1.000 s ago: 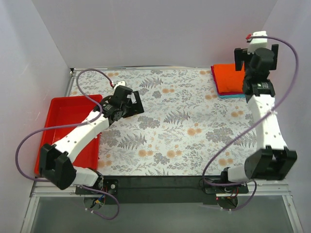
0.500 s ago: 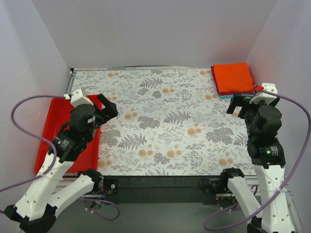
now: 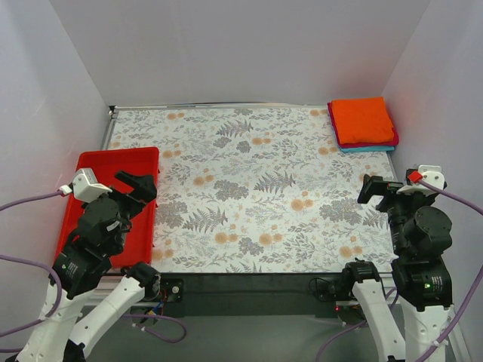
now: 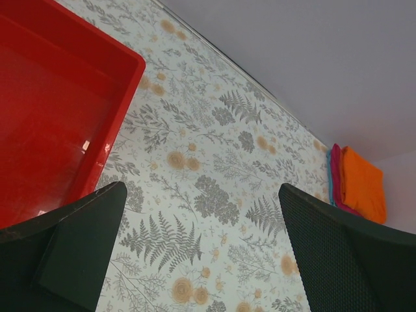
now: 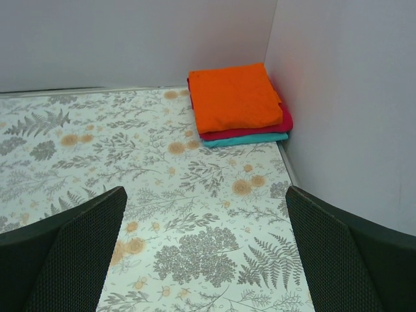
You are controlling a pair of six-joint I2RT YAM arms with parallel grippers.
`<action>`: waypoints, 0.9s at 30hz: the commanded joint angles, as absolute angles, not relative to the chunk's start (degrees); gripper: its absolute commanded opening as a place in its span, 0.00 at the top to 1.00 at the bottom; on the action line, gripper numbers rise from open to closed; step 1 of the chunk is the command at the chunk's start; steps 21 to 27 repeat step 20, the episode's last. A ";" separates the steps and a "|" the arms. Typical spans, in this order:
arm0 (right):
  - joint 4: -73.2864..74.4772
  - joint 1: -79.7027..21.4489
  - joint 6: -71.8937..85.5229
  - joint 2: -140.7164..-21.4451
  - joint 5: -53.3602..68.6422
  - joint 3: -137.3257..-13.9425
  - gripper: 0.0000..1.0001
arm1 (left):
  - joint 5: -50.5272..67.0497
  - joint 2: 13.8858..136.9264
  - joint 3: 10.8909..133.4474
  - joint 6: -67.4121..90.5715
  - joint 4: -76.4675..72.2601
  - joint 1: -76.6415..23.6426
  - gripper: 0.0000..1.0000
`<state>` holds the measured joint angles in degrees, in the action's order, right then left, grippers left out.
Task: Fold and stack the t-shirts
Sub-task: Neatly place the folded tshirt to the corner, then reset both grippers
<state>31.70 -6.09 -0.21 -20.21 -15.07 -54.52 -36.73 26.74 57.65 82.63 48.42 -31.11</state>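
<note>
Three folded t-shirts lie stacked in the far right corner of the table: the orange one (image 3: 363,120) on top, a magenta one (image 3: 394,139) under it and a teal one (image 3: 366,149) at the bottom. The right wrist view shows the same pile, orange (image 5: 234,96), magenta (image 5: 260,131), teal (image 5: 244,140), lying flat and square. My right gripper (image 3: 377,189) (image 5: 205,192) hangs open and empty well short of the stack. Over the tray's inner edge my left gripper (image 3: 138,191) (image 4: 201,192) is open and empty too, with the pile (image 4: 363,185) far off.
A red plastic tray (image 3: 96,161) (image 4: 127,62) sits empty at the left side. A floral cloth (image 3: 249,188) covers the table. White walls close in the back, left and right, the right wall just beside the stack.
Both arms have drawn back toward the near edge: the right one away from above the stack, the left one from mid-table to over the tray. Both stay open.
</note>
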 commanded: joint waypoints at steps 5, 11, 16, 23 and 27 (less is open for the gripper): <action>31.64 -7.12 -2.28 -18.64 -11.42 -54.41 0.02 | -38.15 25.58 55.99 85.43 50.98 -30.94 0.02; 32.08 -8.17 -3.25 -16.97 -11.43 -53.61 0.02 | -37.09 26.01 54.23 84.90 50.19 -30.94 0.02; 32.34 -9.14 -2.46 -16.70 -10.20 -53.44 0.02 | -37.09 26.45 53.26 85.34 49.40 -30.94 0.02; 32.34 -9.75 -1.50 -16.08 -10.19 -52.82 0.02 | -37.00 27.16 52.74 85.08 48.43 -30.94 0.02; 32.34 -9.75 -1.50 -16.08 -10.19 -52.82 0.02 | -37.00 27.16 52.74 85.08 48.43 -30.94 0.02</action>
